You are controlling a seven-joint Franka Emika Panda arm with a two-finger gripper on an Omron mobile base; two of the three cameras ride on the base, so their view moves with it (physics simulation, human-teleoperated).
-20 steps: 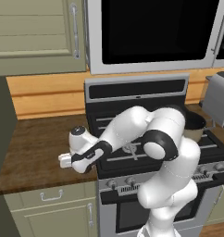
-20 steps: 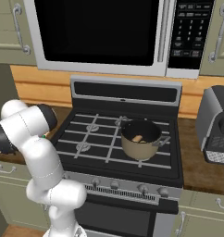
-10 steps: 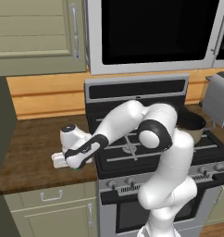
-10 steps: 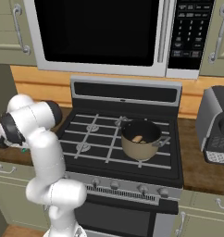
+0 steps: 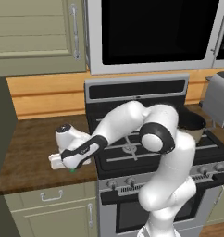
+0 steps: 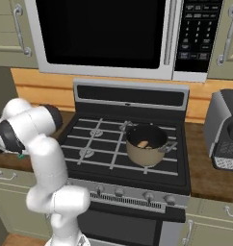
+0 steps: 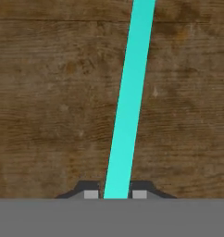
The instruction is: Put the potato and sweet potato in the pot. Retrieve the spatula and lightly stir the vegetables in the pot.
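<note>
While the arm reaches low over the wooden surface [image 5: 26,152] left of the stove [image 6: 137,158], the gripper [image 7: 115,194] sits near that surface's front edge, fingers [image 7: 90,193] narrowed onto the spatula [image 7: 130,102], whose teal handle lies flat on the wood between them. Pot [image 6: 146,144] stands on the stove's right side, well apart, with a tan-orange piece inside it, likely the sweet potato [image 6: 143,143].
</note>
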